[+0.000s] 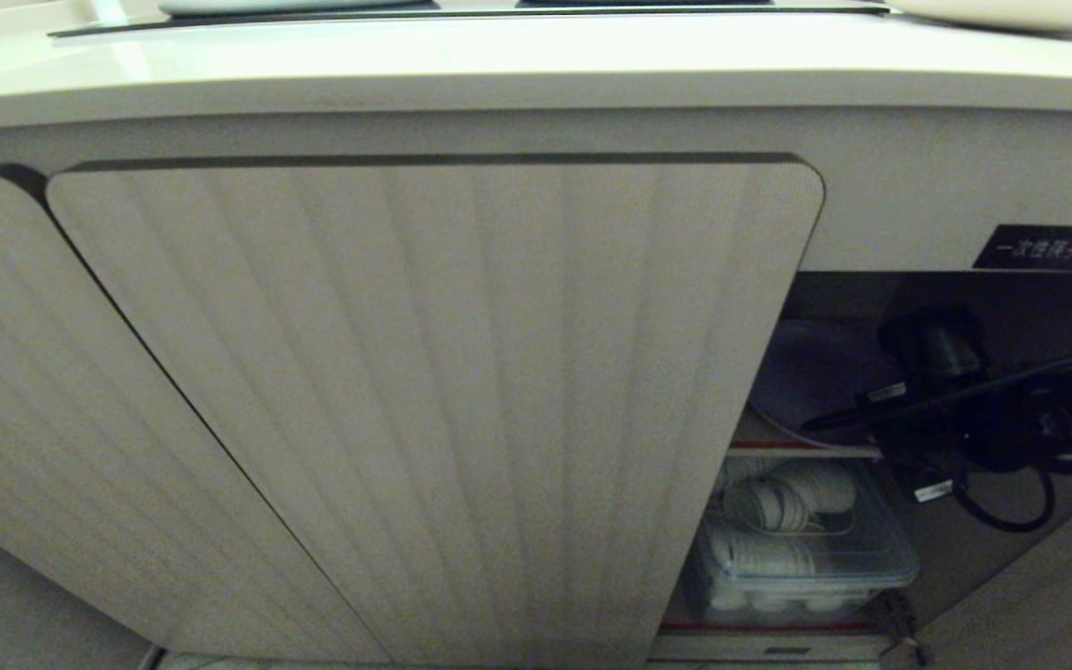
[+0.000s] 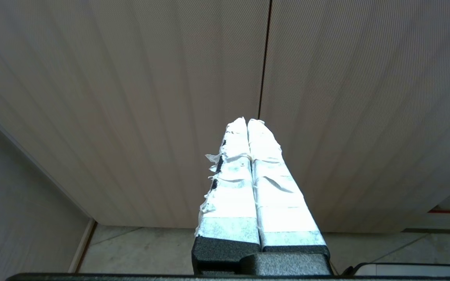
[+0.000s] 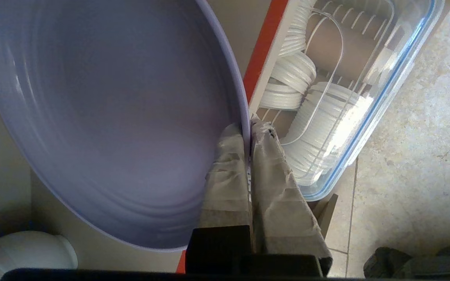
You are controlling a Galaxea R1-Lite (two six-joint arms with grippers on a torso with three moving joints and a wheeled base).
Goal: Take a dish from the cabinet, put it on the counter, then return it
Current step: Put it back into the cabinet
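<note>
Across the top runs the long cream-beige counter (image 1: 499, 65) with its rounded edge, a strip of black glass cooktop panel (image 1: 462, 11) set into it. Directly below the counter sits the pale beige wood-grain cabinet (image 1: 443, 400), ribbed round-cornered doors shut on the left, compartment open at the right, and a small black label with white characters (image 1: 1038, 247) just above that opening. Inside the cabinet, on the upper shelf, there's the round, shallow lavender-purple plastic dish (image 3: 104, 117), its rim reaching out past the red-edged shelf front. Below it in the cabinet, a clear plastic lidded box (image 1: 801, 549) holds stacks of white ribbed cups, or possibly lids; hard to say. The right gripper (image 3: 248, 128) is in the cabinet opening, taped fingers pinched onto the dish's rim. The left gripper (image 2: 247, 121) hangs before the cabinet's closed doors, fingers pressed together on nothing.
</note>
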